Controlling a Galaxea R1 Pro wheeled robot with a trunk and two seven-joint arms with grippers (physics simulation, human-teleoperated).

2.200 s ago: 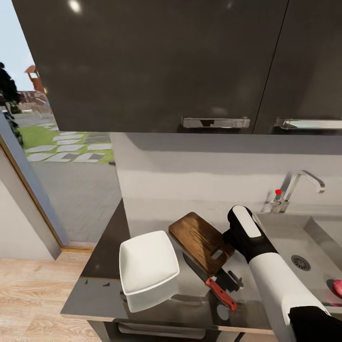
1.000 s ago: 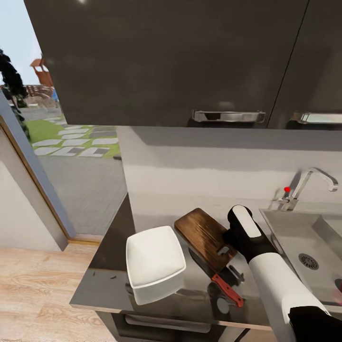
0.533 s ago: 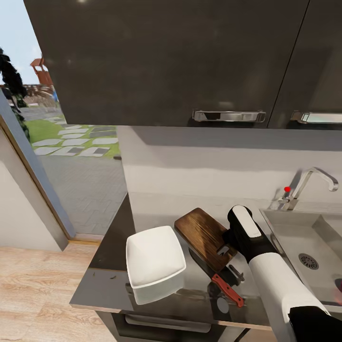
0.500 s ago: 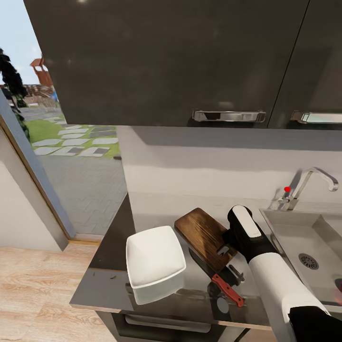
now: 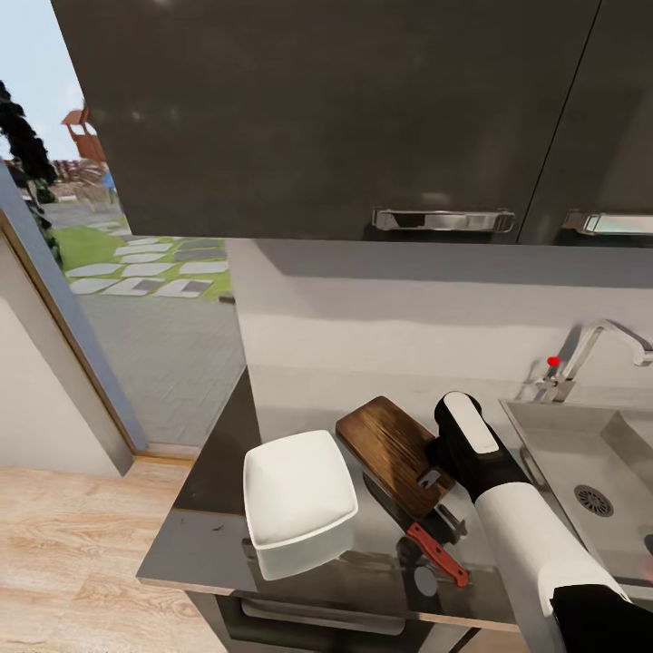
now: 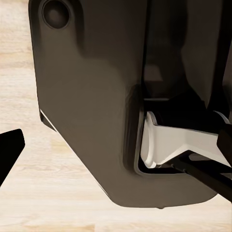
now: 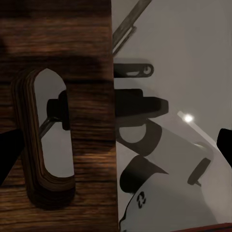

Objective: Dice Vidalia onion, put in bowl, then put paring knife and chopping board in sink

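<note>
The tabletop (image 5: 209, 535) carries the stiff chopping board (image 5: 390, 449), the fragile bowl (image 5: 297, 494) beside it and the paring knife (image 5: 426, 544). Grip the knife by its red handle. Right pincer (image 5: 433, 503) hovers over the board's slot; jaw state indeterminate.

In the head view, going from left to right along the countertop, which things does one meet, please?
Bowl → chopping board → right arm's white forearm → tap, with the sink below it.
</note>
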